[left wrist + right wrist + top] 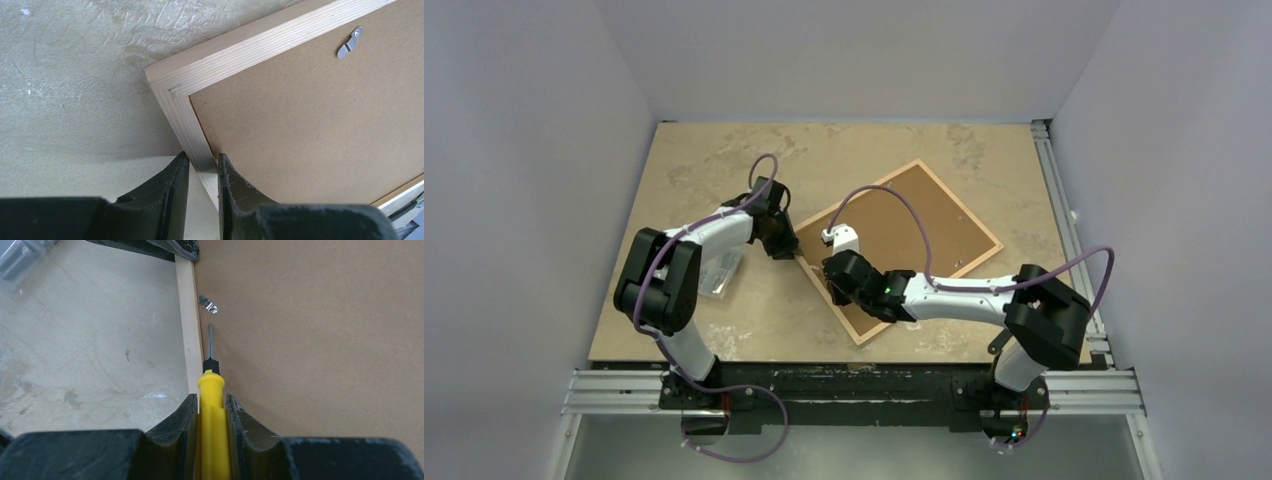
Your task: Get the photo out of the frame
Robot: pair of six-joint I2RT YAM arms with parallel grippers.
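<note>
The frame (pixel 960 202) lies face down and slanted on the table, its brown backing board (pixel 924 225) facing up. The photo is hidden beneath the board. My left gripper (pixel 202 159) is shut on the frame's pale wood rail (pixel 240 52) just below a corner. My right gripper (pixel 211 400) is shut on a yellow-handled screwdriver (pixel 212 387). Its thin metal shaft (pixel 211 340) lies along the inner edge of the rail (pixel 187 315), the tip just short of a small metal clip (pixel 209 305). A second clip (pixel 349 44) sits on the board near the top rail.
A clear plastic box (pixel 721 272) lies on the beige table beside the left arm. Aluminium rails (pixel 1064 220) run along the table's right side and near edge. Grey walls close in the back and both sides.
</note>
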